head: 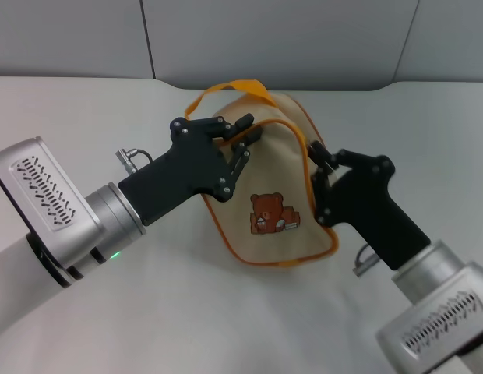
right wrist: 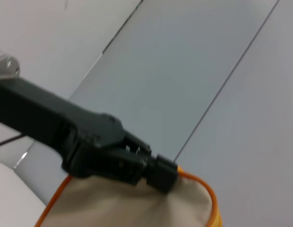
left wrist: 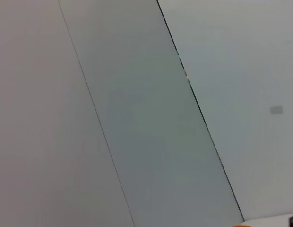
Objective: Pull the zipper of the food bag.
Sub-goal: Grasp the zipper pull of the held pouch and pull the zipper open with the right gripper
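Both of my arms were at the food bag (head: 276, 183), which sat toward the far middle of the white bench (head: 187, 312), its bear picture (head: 271, 214) facing up toward my head camera and its orange strap handle (head: 230, 89) arching over the far end.

My left end effector (head: 245, 132) was on the bag's upper left part, just below the handle, with the fingertips (head: 245, 121) drawn narrow and pressed against the cream fabric. I could not tell whether they pinched anything between them (the right wrist view showed the same left end effector (right wrist: 161, 173) bearing on the bag's top (right wrist: 137, 203), close to the orange piping).

My right end effector (head: 323, 160) was against the bag's right edge, touching the orange piping where the zip track (head: 308, 156) runs. Its fingers were nearly closed, and the silver pull tab itself was not visible to me.

My left wrist camera saw only wall panels.
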`<action>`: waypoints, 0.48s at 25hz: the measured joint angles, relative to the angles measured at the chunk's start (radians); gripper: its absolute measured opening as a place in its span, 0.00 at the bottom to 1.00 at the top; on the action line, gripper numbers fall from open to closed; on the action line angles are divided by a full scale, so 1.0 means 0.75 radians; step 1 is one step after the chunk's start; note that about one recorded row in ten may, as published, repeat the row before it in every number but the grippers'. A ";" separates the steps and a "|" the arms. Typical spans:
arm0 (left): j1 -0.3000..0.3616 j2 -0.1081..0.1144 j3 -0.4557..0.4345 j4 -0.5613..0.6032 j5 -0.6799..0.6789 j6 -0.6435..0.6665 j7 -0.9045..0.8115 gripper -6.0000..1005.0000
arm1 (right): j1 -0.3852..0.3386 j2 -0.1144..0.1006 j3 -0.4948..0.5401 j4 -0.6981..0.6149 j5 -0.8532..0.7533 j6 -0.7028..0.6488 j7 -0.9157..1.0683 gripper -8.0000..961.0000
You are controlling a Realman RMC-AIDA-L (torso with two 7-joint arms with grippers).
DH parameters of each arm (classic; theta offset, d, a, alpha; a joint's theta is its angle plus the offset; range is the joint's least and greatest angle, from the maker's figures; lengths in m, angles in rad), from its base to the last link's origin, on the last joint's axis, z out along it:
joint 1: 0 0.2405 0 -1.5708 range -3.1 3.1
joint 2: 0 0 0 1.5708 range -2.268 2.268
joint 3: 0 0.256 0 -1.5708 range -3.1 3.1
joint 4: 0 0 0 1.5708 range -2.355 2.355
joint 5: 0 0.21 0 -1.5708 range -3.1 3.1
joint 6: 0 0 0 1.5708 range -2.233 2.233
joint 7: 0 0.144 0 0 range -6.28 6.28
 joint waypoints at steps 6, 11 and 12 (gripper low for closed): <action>0.001 0.001 -0.019 0.006 0.000 0.000 -0.004 0.10 | -0.240 -0.003 -0.004 -0.027 -0.002 -0.028 -0.109 0.01; 0.000 0.002 -0.020 0.006 -0.003 -0.002 -0.004 0.09 | -0.293 -0.003 0.000 -0.055 0.001 -0.019 -0.145 0.01; 0.000 0.002 -0.020 0.006 -0.003 -0.003 -0.004 0.09 | -0.305 -0.003 0.000 -0.082 0.002 -0.009 -0.148 0.01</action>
